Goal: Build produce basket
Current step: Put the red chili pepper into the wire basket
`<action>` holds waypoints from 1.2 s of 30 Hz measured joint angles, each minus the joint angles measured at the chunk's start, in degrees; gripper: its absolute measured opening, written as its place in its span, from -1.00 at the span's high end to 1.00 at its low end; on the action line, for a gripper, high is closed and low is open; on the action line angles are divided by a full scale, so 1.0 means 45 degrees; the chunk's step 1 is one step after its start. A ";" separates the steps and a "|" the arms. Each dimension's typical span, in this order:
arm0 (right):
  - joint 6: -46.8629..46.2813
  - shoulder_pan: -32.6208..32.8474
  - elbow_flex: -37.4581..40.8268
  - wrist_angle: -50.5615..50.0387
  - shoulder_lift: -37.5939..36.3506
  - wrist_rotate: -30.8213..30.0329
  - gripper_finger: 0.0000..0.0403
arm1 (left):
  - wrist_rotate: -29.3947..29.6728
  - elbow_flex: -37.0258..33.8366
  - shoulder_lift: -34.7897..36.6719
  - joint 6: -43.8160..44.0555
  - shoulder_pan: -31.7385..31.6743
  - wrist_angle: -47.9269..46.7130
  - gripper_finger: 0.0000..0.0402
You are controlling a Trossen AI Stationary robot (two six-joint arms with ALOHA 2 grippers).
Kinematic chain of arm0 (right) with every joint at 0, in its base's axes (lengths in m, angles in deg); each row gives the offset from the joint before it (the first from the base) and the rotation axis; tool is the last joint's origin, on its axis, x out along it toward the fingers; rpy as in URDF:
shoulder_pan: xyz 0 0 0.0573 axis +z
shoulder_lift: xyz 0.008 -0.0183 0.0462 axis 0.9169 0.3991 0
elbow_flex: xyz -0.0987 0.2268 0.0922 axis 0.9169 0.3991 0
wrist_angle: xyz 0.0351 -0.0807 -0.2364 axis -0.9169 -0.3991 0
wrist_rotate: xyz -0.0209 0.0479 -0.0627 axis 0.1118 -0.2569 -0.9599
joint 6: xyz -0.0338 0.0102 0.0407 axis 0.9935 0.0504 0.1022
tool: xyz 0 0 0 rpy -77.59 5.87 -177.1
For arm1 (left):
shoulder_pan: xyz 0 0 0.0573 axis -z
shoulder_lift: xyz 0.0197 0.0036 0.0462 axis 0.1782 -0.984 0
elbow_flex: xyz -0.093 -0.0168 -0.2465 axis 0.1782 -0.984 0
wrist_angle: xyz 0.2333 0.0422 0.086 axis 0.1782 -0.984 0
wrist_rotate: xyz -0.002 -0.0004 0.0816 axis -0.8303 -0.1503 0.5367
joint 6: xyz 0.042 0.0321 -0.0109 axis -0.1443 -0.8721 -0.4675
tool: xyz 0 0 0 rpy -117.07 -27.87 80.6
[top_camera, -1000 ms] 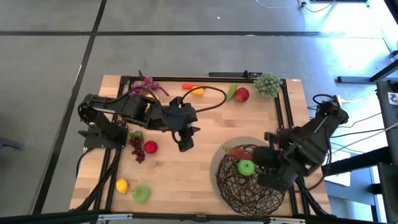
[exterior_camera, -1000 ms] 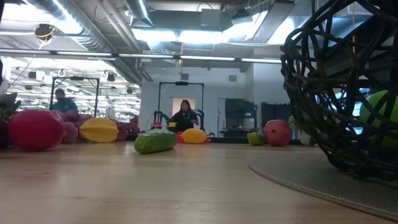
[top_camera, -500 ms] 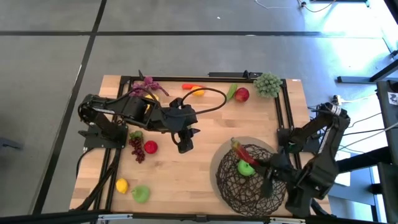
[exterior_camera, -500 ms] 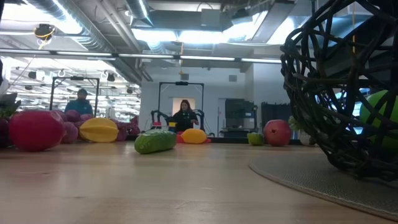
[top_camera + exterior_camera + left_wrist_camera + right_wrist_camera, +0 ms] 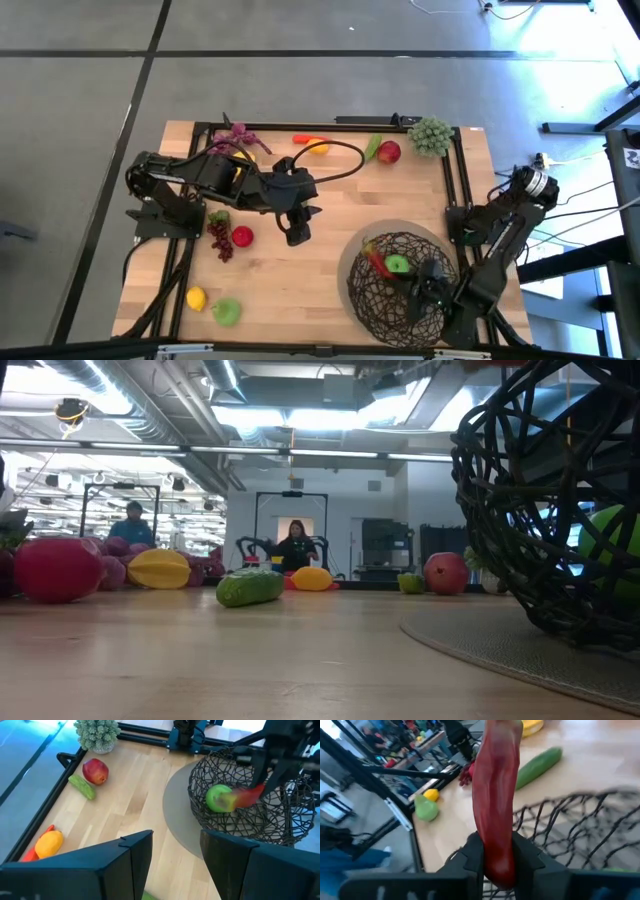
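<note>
right hand (image 5: pixel 428 275) moved over basket (image 5: pixel 400 315) | clamps red chili (image 5: pixel 495 810) lengthwise | left hand (image 5: pixel 297 228) half open, empty

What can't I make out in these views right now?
- Chili: tip cut off by the right wrist view's edge; motion-blurred in the left wrist view.
- Right gripper: fingertips too small in the high view.
- Basket: cut off by the low view's edge.
- Green apple: underside hidden by mesh.

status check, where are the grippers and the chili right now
Right gripper shut on red chili, over basket. Green apple already inside. Left gripper open, empty, mid-table. Nothing blocking the drop.
</note>
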 joint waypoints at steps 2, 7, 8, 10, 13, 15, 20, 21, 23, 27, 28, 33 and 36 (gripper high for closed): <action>0.0562 -0.0010 0.0705 0.1764 0.0179 -0.0006 0.74 | 0.0000 0.0000 0.0000 0.0000 -0.0014 -0.0002 0.22; 0.1178 -0.0120 0.2025 0.4528 0.0529 0.0059 0.74 | 0.0000 0.0000 0.0000 0.0005 -0.0025 -0.0010 0.22; 0.1173 -0.0172 0.2218 0.4868 0.0645 0.0184 0.74 | 0.0000 0.0000 0.0000 0.0004 -0.0020 -0.0024 0.22; 0.1180 -0.0291 0.2454 0.5539 0.0960 0.0474 0.74 | 0.0000 0.0000 0.0000 0.0005 -0.0023 -0.0037 0.22; 0.1178 -0.0452 0.2632 0.6513 0.1485 0.0621 0.74 | 0.0004 0.0000 0.0000 0.0005 -0.0025 -0.0051 0.22; 0.1220 -0.0559 0.2715 0.6897 0.1809 0.0804 0.74 | 0.0002 0.0000 0.0000 -0.0001 -0.0020 -0.0058 0.22; 0.1212 -0.0870 0.2511 0.7241 0.2486 0.1218 0.74 | 0.0004 0.0000 0.0000 -0.0005 -0.0025 -0.0095 0.22; 0.1214 -0.0920 0.2502 0.7233 0.2528 0.1364 0.74 | 0.0004 0.0000 0.0000 -0.0006 -0.0020 -0.0096 0.22; 0.1217 -0.1079 0.2410 0.7240 0.2627 0.1773 0.74 | 0.0004 0.0000 0.0000 -0.0010 -0.0020 -0.0122 0.22; 0.1254 -0.1195 0.2389 0.7265 0.2670 0.2432 0.74 | 0.0002 0.0000 0.0000 -0.0010 -0.0020 -0.0160 0.22; 0.1275 -0.1195 0.2389 0.7246 0.2660 0.2427 0.74 | 0.0004 0.0000 0.0000 -0.0010 -0.0020 -0.0183 0.22; 0.1791 -0.1195 0.2399 0.7226 0.2612 0.2652 0.67 | 0.0002 0.0000 0.0000 -0.0015 -0.0020 -0.0194 0.22; 0.1796 -0.1234 0.2417 0.7194 0.2612 0.3138 0.62 | 0.0004 0.0000 0.0000 -0.0015 -0.0020 -0.0194 0.22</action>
